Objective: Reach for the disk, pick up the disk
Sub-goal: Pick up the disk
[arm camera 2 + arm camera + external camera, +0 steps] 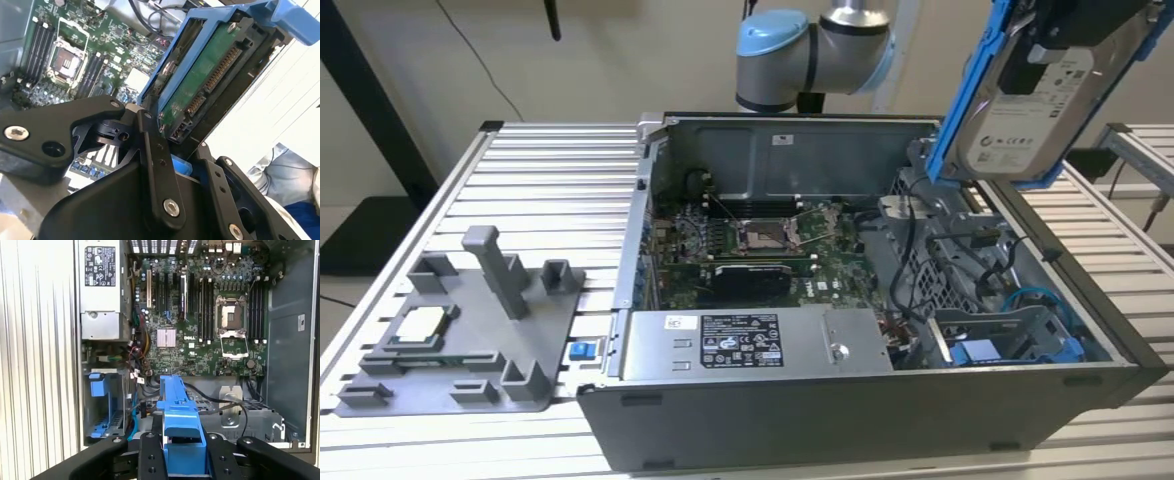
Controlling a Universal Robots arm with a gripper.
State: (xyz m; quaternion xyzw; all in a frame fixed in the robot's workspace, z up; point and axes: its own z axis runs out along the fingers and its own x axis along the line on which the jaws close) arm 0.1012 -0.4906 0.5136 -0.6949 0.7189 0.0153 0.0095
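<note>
The disk (pixel 1021 110), a silver hard drive with a white label in a bright blue bracket, hangs tilted in the air above the back right corner of the open computer case (pixel 854 420). My gripper (pixel 1074 25) is shut on its upper end. In the second wrist view the disk (pixel 200 85) shows its green circuit board and connectors, and the black fingers (pixel 152 150) clamp it. In the first wrist view the blue bracket (pixel 180 425) sits between the fingers of the gripper (pixel 182 447), high over the drive-bay end of the case.
A grey power supply box (pixel 747 342) lies at the case's front. A blue drive bay (pixel 1014 345) with loose cables sits in the case at the exterior view's right. On the slatted table (pixel 520 170), a grey fixture (pixel 460 330) holds a small square chip (pixel 420 325).
</note>
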